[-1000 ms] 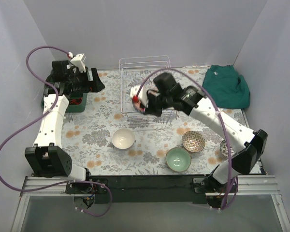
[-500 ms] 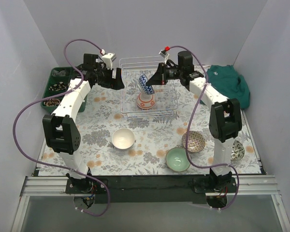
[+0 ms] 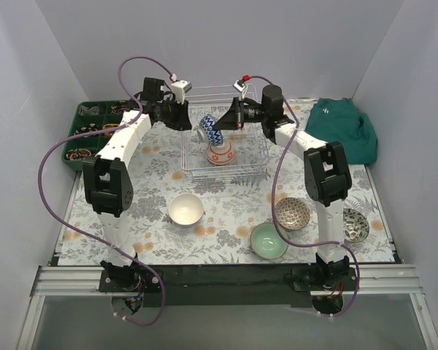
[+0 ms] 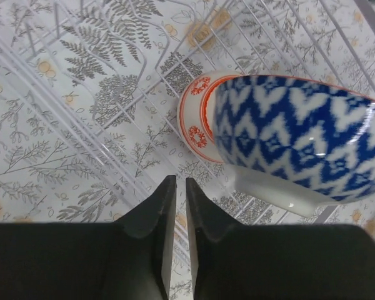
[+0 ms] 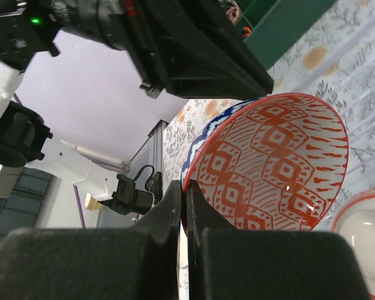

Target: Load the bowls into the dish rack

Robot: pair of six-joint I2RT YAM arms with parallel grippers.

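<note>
The dish rack (image 3: 226, 175) stands at the far middle of the table (image 3: 153, 197). The white bowl (image 3: 185, 209), green bowl (image 3: 269, 240), brown bowl (image 3: 293, 213) and black-white bowl (image 3: 355, 226) stand outside it. The orange bowl (image 4: 197, 122) lies inside. The blue zigzag bowl (image 4: 300, 137) hangs on edge just above it, rim pinched by the right gripper (image 5: 183, 194). The left gripper (image 4: 180, 187) hovers beside this bowl, jaws nearly touching, holding nothing.
</note>
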